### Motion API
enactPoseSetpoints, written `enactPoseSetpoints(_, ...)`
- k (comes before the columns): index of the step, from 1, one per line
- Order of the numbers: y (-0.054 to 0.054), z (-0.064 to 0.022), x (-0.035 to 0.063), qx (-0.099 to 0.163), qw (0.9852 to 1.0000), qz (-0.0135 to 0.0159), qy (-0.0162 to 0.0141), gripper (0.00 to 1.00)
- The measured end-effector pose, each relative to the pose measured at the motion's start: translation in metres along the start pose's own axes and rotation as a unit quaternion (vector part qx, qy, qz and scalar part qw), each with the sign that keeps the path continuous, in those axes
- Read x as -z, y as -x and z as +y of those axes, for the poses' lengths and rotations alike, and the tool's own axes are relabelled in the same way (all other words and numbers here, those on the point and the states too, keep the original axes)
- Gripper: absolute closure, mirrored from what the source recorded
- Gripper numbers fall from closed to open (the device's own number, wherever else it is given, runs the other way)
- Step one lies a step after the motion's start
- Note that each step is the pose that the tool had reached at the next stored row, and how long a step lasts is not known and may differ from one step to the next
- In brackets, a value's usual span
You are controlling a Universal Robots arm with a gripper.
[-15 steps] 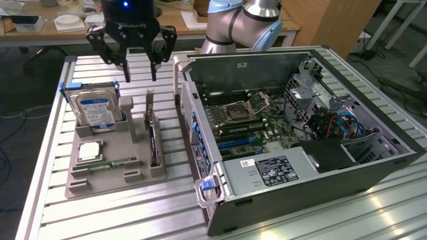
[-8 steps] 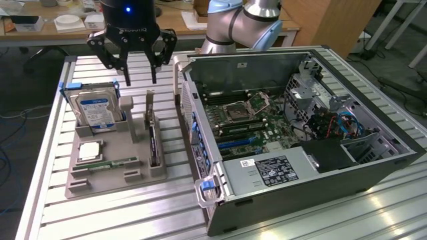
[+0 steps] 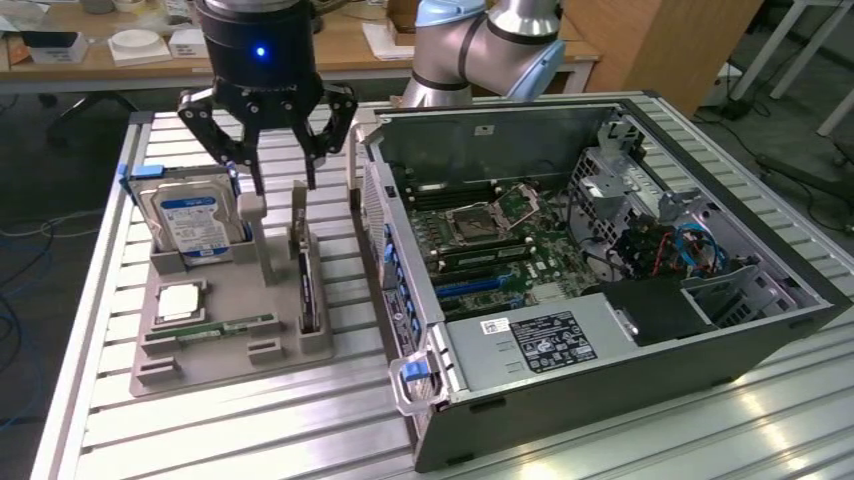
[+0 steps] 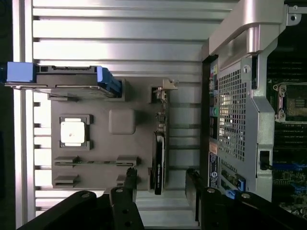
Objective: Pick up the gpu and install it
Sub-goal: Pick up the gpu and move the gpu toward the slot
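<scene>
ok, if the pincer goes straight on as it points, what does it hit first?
Likely the gpu standing on edge in the grey tray; the open pincer sits above it, fingers either side. Exact depth is unclear.

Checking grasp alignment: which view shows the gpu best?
Wrist view: the gpu stands on edge in the gray tray, lined up under the open tool. In the exterior view the gpu is a thin upright sliver.
</scene>
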State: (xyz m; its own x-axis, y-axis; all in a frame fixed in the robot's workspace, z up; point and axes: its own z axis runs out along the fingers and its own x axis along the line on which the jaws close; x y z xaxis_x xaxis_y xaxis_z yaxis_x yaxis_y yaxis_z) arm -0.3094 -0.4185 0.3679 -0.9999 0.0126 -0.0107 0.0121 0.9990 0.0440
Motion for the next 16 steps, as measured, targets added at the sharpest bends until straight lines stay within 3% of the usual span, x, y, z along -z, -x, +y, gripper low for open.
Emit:
enactPoseSetpoints(6,0.0,-0.0002,-0.0109,-0.002,1.0,-0.0001,-0.0001,0.47)
enactPoseSetpoints(10,0.0,0.0058,-0.0185,-0.005,1.0,-0.0002,-0.0001,0.47)
enactPoseSetpoints(16,0.0,0.0011,-0.0293,-0.006,1.0,-0.0003,-0.0001,0.47)
